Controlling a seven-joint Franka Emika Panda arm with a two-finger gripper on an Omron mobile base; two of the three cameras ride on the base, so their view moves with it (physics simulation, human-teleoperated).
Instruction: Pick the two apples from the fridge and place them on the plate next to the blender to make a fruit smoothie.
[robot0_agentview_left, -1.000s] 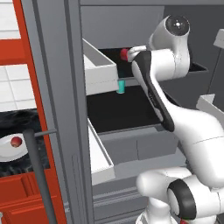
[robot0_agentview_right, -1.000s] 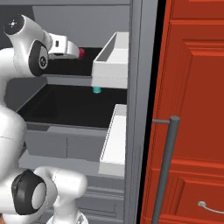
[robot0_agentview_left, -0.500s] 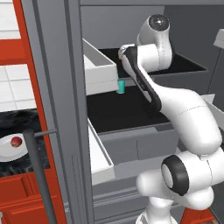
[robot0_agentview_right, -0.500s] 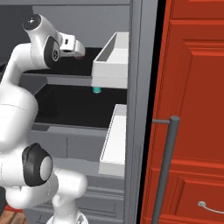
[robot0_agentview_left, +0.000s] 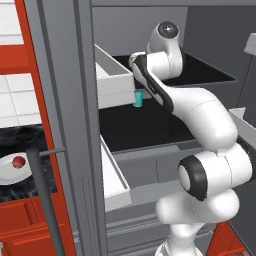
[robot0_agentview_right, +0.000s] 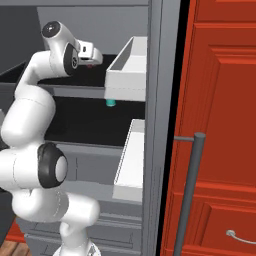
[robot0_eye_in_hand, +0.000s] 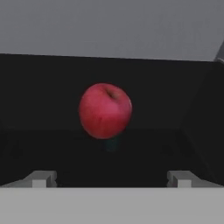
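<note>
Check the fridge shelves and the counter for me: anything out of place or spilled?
Nothing stands out. One apple sits upright on the black fridge shelf ahead of the gripper, the other apple is on the plate, and the teal cylinder stands upright.

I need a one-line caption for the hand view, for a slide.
Open claw facing a red apple on the fridge's black shelf.

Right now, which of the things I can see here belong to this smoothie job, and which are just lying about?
Part of the job:
- apple on the fridge shelf, ahead of the open gripper
- second apple already on the plate

Just lying about:
- teal cylinder
- red cabinets
</note>
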